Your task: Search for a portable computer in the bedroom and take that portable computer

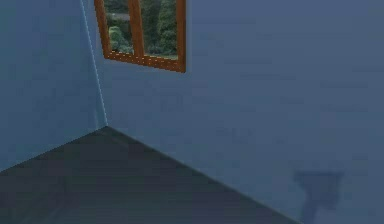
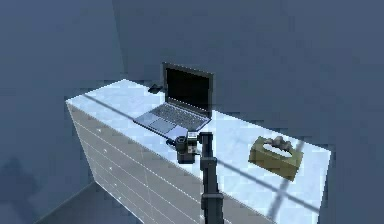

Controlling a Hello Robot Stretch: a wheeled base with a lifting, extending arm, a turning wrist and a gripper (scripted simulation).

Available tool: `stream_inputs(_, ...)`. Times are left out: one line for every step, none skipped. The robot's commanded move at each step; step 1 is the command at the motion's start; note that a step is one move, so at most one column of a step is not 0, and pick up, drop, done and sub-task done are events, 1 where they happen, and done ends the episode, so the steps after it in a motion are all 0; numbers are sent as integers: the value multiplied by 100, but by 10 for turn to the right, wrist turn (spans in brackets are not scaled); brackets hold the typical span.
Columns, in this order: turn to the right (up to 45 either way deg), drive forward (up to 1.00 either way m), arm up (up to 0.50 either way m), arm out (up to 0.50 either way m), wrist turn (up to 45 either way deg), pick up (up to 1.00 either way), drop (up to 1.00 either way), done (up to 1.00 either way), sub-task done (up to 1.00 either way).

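Observation:
An open laptop [image 2: 178, 105] with a dark screen and grey keyboard stands on top of a white dresser [image 2: 110, 135] in the arm side view. The dark arm [image 2: 209, 185] rises from the bottom edge and ends at the laptop's near right corner. The gripper [image 2: 184, 146] sits there against the dresser top, beside the laptop's front edge. I cannot tell whether it holds anything, nor whether it touches the laptop.
A tan tissue box [image 2: 276, 154] lies on the dresser's right end, and a small dark thing [image 2: 153, 90] lies at its far left. Blue walls stand behind. In the forward view, a wood-framed window [image 1: 143, 32] is set near a wall corner above dark floor [image 1: 110, 180].

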Motion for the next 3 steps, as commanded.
stream_inputs(0,0,0,0,0,100,0,0,0)
stream_inputs(0,0,10,0,0,0,0,0,0)
stream_inputs(0,0,0,0,0,0,0,100,0)
